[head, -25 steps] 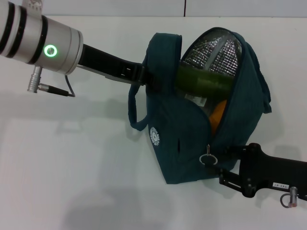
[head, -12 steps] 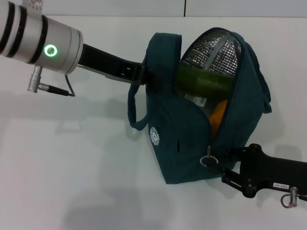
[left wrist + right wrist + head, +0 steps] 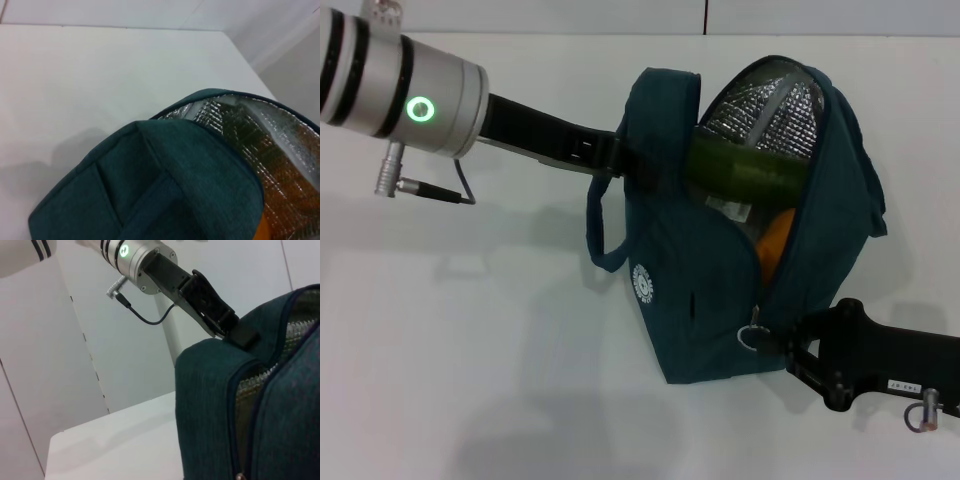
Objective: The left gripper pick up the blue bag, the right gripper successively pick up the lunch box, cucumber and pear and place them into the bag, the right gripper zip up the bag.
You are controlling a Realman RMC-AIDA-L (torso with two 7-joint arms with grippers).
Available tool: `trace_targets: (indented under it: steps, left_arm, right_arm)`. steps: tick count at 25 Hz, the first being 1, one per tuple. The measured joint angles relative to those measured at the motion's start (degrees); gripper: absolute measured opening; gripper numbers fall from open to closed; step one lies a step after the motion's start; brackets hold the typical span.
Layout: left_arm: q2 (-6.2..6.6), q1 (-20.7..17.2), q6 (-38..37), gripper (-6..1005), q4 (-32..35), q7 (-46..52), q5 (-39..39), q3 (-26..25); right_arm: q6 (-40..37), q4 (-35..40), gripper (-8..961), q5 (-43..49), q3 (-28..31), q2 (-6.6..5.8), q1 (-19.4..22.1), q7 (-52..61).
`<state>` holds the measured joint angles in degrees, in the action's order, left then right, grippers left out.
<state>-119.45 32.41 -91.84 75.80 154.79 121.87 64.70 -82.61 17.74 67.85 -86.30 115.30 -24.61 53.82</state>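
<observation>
The blue bag stands on the white table with its mouth open and the silver lining showing. My left gripper is shut on its fabric beside the opening, as the right wrist view shows. The cucumber lies across the opening, and the pear sits below it inside. I cannot make out the lunch box in the bag. The metal ring zipper pull hangs at the bag's lower corner. My right gripper is nearly shut and still closing with its tips at that ring.
The white table stretches out to the left and in front of the bag. Its far edge meets a pale wall. A loop handle dangles free on the bag's left side.
My right gripper has drawn its jaws nearly shut at the zipper pull, and the ring has tipped against its tips. The left arm and the bag have barely shifted.
</observation>
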Motion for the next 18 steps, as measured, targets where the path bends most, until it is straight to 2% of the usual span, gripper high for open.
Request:
trace_targets:
  steps: [3,11,18]
  left_arm:
    - [0.01,-0.3,0.0,64,-1.1,-1.5,-1.2,-1.2]
    - [0.33,-2.1,-1.2,102,-7.0,-9.4,-10.2,-5.0]
    - [0.23,-2.8,-2.1,134,-12.7,-16.6,-10.6,-5.3]
  right_arm:
    - [-1.2,0.2,26,0.0,0.1,-0.37,0.3,-0.2]
    - [-7.4,1.7,8,-0.2,3.8,-1.98,3.4,-1.4]
    - [-8.5,3.3,10,-0.4,5.3,-1.87,3.5,-1.2]
